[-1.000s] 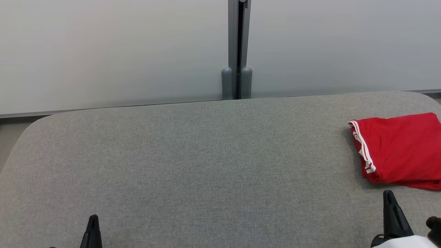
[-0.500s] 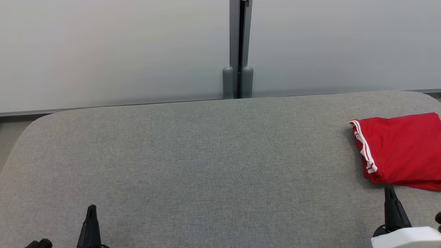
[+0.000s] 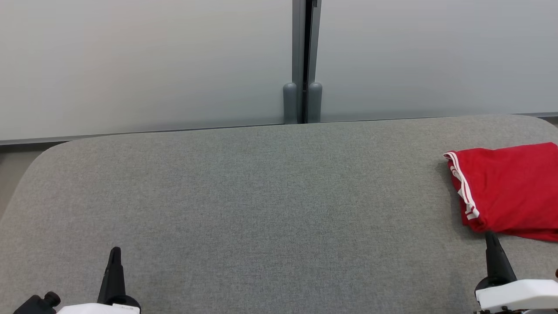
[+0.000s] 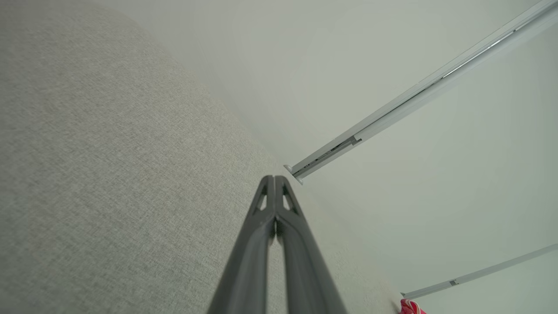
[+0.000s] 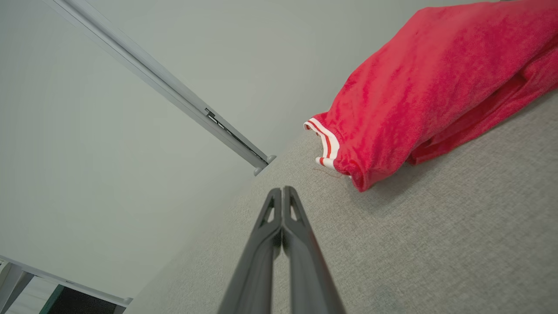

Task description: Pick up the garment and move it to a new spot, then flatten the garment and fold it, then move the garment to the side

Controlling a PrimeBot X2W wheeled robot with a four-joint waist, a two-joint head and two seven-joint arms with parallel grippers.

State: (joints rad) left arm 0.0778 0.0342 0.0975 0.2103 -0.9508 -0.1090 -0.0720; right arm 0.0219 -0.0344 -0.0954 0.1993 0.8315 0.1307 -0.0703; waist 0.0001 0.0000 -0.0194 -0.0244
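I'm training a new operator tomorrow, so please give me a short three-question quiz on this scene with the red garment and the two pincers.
1. True or false: the right pincer is gripping the red garment.
2. Where on the grey fabric surface does the garment lie? A: at the robot's right edge. B: in the middle. C: at the robot's left edge.
3. Fill in: the left pincer has its jaws ___.
Key: 1 false, it is shut on nothing, just short of the cloth. 2 A. 3 shut.
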